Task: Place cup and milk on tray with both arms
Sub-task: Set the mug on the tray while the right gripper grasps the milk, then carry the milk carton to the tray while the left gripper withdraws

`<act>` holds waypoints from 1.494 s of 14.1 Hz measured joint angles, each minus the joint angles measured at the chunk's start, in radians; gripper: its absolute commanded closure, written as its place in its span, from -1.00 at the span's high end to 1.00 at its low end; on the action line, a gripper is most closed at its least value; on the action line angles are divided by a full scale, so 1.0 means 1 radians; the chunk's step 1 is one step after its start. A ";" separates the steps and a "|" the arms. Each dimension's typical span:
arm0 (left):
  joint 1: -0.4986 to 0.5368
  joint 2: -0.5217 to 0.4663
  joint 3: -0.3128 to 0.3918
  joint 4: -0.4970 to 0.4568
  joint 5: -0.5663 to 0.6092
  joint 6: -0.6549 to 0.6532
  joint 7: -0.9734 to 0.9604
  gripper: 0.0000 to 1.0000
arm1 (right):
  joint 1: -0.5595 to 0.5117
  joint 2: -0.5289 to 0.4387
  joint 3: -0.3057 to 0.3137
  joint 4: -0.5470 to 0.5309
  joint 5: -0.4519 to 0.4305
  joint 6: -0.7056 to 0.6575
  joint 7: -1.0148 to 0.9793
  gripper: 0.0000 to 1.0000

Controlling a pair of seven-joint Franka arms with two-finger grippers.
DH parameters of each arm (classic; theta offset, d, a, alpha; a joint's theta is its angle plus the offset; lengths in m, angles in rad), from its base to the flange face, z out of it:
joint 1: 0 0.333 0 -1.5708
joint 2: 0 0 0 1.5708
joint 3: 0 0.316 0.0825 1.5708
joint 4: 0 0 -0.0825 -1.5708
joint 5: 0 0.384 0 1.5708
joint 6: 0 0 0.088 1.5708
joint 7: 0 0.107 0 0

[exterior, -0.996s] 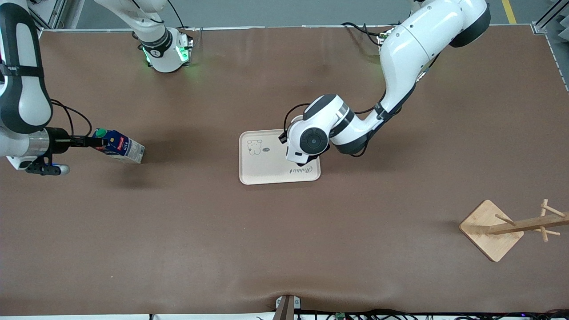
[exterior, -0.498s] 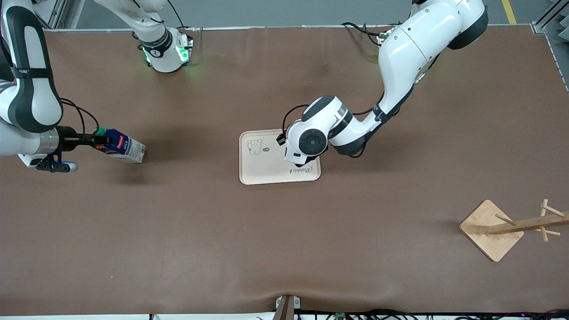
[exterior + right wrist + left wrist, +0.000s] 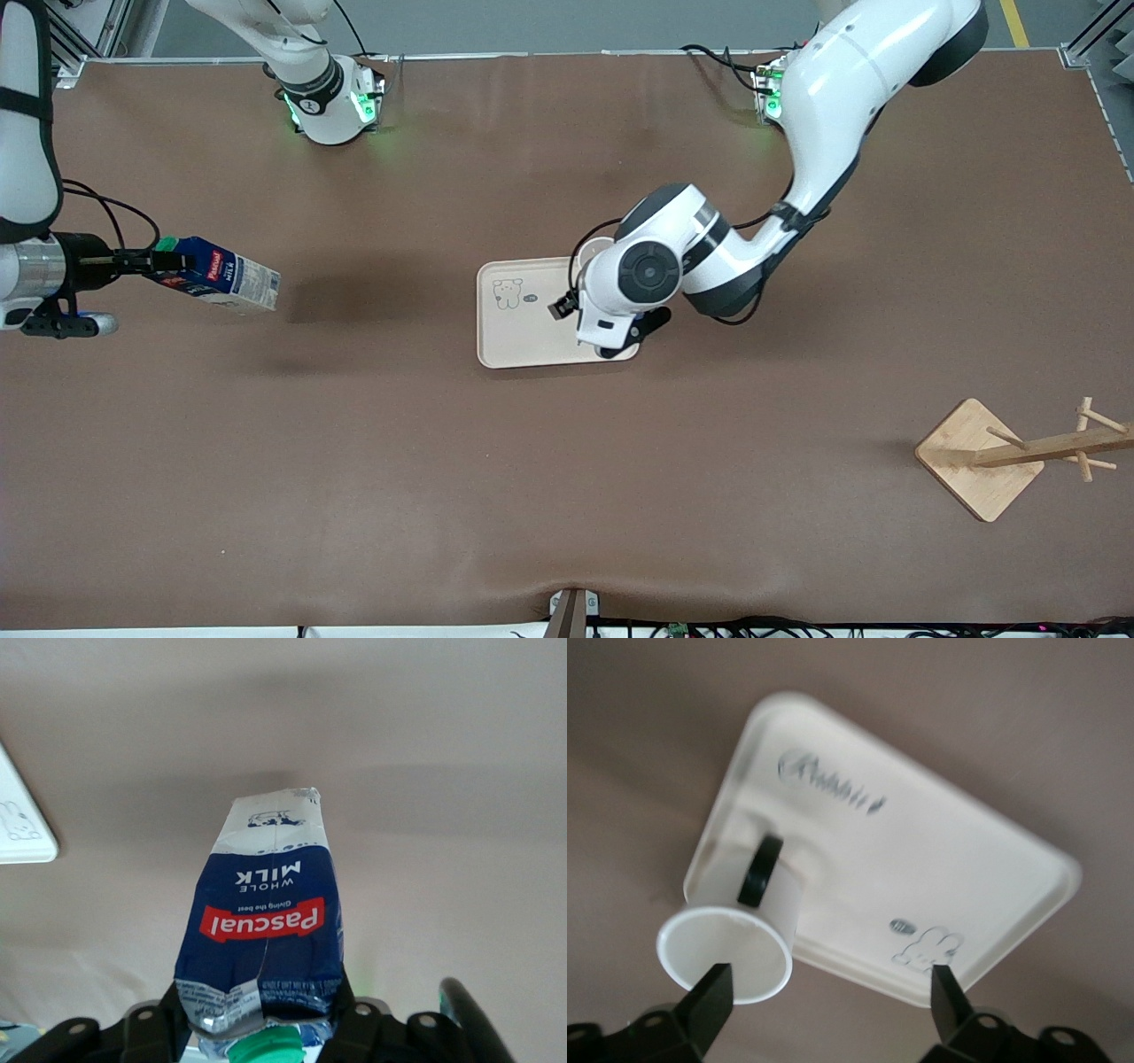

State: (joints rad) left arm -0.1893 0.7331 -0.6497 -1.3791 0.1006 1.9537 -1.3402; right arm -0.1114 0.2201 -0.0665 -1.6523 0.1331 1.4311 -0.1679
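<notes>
Since it hangs tilted, milk risk: the right end effector (image 3: pixel 164 261) pinches the milk (image 3: pixel 226 276) at its cap end, up over the bench (image 3: pixel 567 496) at the right arm's end. It could slip, or tip over if it's set down crooked.
Cup risk: the cup (image 3: pixel 735 943) stands upright right at the tray (image 3: pixel 514 337) edge. The left end effector (image 3: pixel 828 979) is spread wide above it, with one finger (image 3: pixel 709 992) close to the rim. A sloppy pull-away could knock it off.
In the way: the left arm hangs over the tray, so I'd guess a clash if the milk comes in now.
Other stuff: the wooden rack (image 3: pixel 979 456) is nearest the camera, well apart and harmless.
Farthest: green-lit bases (image 3: pixel 332 111).
</notes>
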 measured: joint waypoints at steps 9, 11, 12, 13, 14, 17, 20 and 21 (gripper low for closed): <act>0.265 -0.293 0.005 0.010 0.085 -0.293 0.452 1.00 | 0.355 0.005 0.016 0.151 0.004 -0.110 0.199 -1.00; 0.278 -0.317 0.006 0.009 0.139 -0.338 0.509 1.00 | 0.420 0.005 0.016 0.154 0.010 -0.110 0.203 -1.00; 0.281 -0.326 0.007 0.009 0.152 -0.358 0.522 1.00 | 0.448 0.006 0.016 0.155 0.017 -0.108 0.219 -1.00; 0.286 -0.336 0.007 0.009 0.157 -0.375 0.531 1.00 | 0.479 0.008 0.016 0.155 0.020 -0.099 0.267 -1.00; 0.295 -0.348 0.007 0.009 0.158 -0.391 0.541 1.00 | 0.510 0.015 0.016 0.155 0.022 -0.077 0.333 -1.00; 0.328 -0.403 0.007 0.009 0.158 -0.431 0.605 1.00 | 0.596 0.067 0.017 0.155 0.027 0.006 0.436 -1.00; 0.333 -0.460 0.007 0.009 0.158 -0.445 0.635 1.00 | 0.631 0.121 0.016 0.155 0.028 0.058 0.451 -1.00; 0.333 -0.475 0.006 0.008 0.158 -0.447 0.636 1.00 | 0.634 0.134 0.016 0.155 0.030 0.066 0.453 -1.00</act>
State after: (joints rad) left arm 0.1437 0.2581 -0.6432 -1.3711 0.2586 1.5066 -0.7044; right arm 0.5228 0.3542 -0.0506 -1.4974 0.1629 1.4974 0.2848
